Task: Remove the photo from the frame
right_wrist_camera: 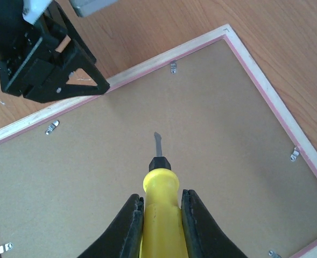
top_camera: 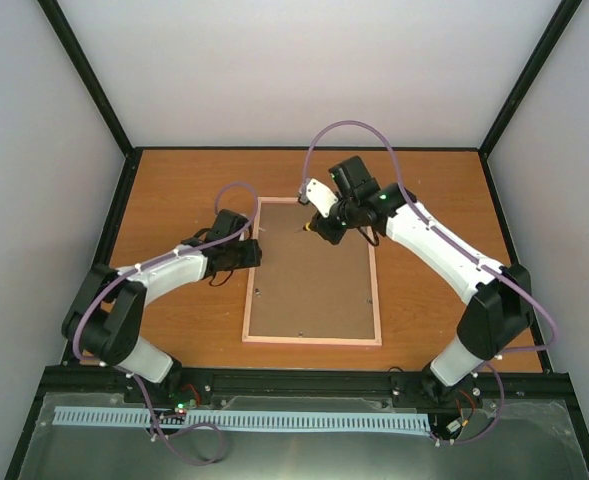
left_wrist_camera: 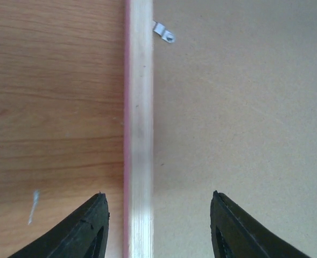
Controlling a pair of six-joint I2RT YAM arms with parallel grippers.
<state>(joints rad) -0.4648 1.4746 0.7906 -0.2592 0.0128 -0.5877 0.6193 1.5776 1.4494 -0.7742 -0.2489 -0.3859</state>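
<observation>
We're likely freeing the brown backing board (top_camera: 314, 280) of the face-down thin pink rectangular picture frame (top_camera: 314, 341), photo hidden beneath. Our right fingers (right_wrist_camera: 127, 231) clench a yellow-handled screwdriver (right_wrist_camera: 159, 209); left fingers (left_wrist_camera: 88, 228), released, straddle its rail. Next: lever a metal clip (right_wrist_camera: 173, 67).

The board's (top_camera: 314, 295) near half lies free — left hand (left_wrist_camera: 158, 194), right hand (right_wrist_camera: 161, 194) crowd far half.

Top external looks down from high behind the near edge over the whole tabletop (top_camera: 174, 190). Both wrist views sit close, facing down, and share the frame (top_camera: 312, 341) with it.
</observation>
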